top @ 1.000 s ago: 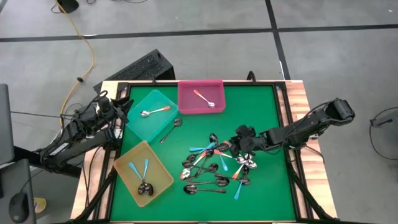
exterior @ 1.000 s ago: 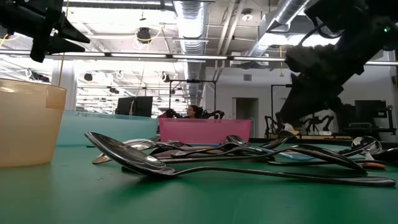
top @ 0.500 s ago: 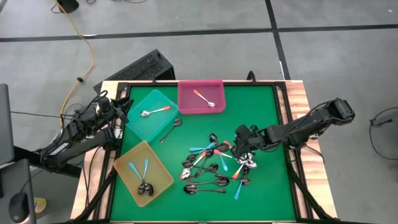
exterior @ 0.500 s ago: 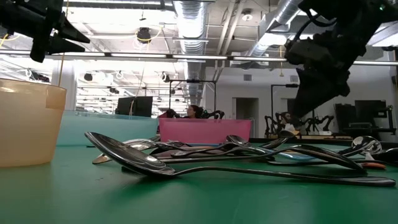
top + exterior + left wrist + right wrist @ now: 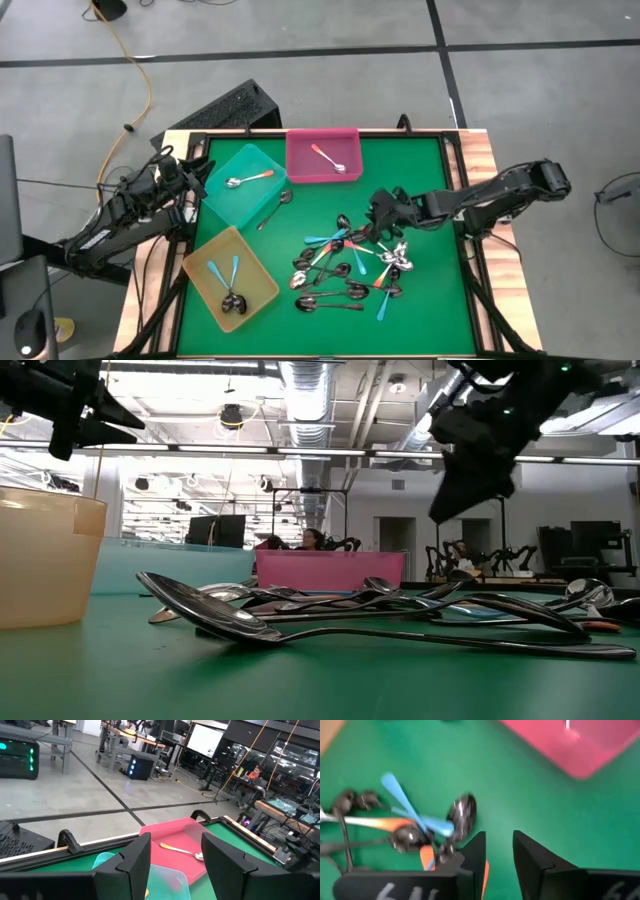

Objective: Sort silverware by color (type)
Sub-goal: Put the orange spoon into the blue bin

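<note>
While the left arm waits off the worktop's left edge, its gripper (image 5: pixel 197 178) pointing toward the teal tray (image 5: pixel 243 184) with fingers (image 5: pixel 131 865) partly open and holding nothing, the right arm reaches in from the right side over the green worktop (image 5: pixel 420 180). The right gripper (image 5: pixel 378 212) hovers above the upper right part of the spoon pile (image 5: pixel 350 265), which lies in the middle of the worktop, right of the yellow tray (image 5: pixel 231 277). In the right wrist view its fingers (image 5: pixel 472 852) stand a narrow gap apart; an orange handle shows just beside them, but whether they grasp it cannot be told. Black, light blue and orange-handled spoons lie crossed over one another in the pile. Sorted ones already rest in trays — an orange-handled spoon (image 5: pixel 328 159) in the pink tray (image 5: pixel 323 155), another orange-handled spoon (image 5: pixel 250 178) in the teal tray, and two light blue spoons (image 5: pixel 227 271) in the yellow tray. One dark spoon (image 5: pixel 275 208) lies alone on the worktop just beside the teal tray, between it and the pile.
</note>
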